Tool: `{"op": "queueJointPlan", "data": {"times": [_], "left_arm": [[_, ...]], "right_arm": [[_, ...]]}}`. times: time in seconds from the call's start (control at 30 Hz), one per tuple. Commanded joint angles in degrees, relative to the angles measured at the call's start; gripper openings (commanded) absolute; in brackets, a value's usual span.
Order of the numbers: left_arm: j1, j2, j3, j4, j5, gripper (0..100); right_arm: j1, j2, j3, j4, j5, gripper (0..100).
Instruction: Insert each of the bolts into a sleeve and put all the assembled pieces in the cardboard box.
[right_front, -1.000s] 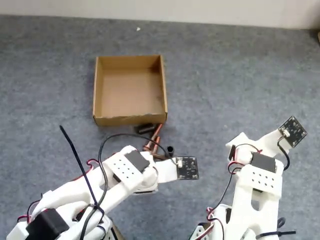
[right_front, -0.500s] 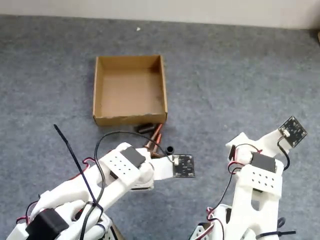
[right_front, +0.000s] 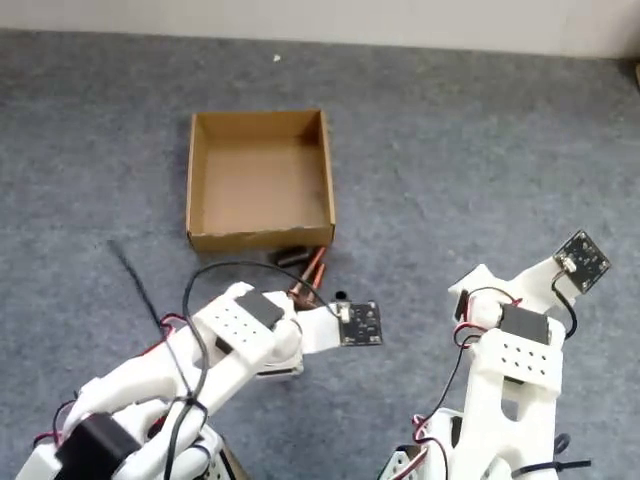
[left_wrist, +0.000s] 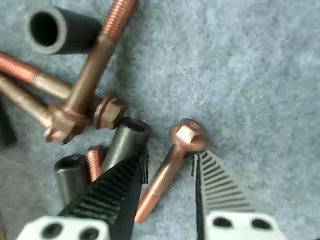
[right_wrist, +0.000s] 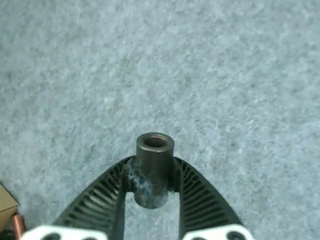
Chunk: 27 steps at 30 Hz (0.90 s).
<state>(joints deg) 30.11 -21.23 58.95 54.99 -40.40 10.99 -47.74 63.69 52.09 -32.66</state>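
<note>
A copper bolt (left_wrist: 172, 165) lies on the grey carpet between the fingers of my left gripper (left_wrist: 170, 159), which is open around its shaft just below the head. Beside it lie more copper bolts (left_wrist: 92, 70) crossing each other and several dark sleeves (left_wrist: 125, 142), one lying open-ended (left_wrist: 55, 30). In the high view this pile (right_front: 310, 270) sits just in front of the cardboard box (right_front: 258, 240). My right gripper (right_wrist: 152, 170) is shut on a dark sleeve (right_wrist: 154, 160), held upright above bare carpet with its bore facing the camera.
The left arm (right_front: 245, 330) covers part of the pile in the high view. The right arm (right_front: 510, 345) stands apart to the right over open carpet. A corner of the box (right_wrist: 5, 205) and a bolt tip (right_wrist: 17, 225) show beside the right gripper.
The left arm has shifted slightly toward the pile and the box. The right arm has barely moved.
</note>
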Motion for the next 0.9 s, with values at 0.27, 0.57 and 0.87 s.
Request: {"op": "queueJointPlan", "data": {"times": [0.27, 0.57, 0.87], "left_arm": [[2.24, 16.31, -12.62, 4.57, -0.26, 1], [1.8, -4.79, -7.87, 7.91, 8.53, 0], [-7.08, -36.35, -7.87, 15.21, 17.23, 0]], "right_arm": [[-1.01, -1.8, -0.66, -1.1, -0.18, 0.5], [-1.01, -2.07, -0.84, -0.84, -0.09, 0.5], [-11.38, -2.15, -1.19, -0.84, 9.23, 0.5]]}}
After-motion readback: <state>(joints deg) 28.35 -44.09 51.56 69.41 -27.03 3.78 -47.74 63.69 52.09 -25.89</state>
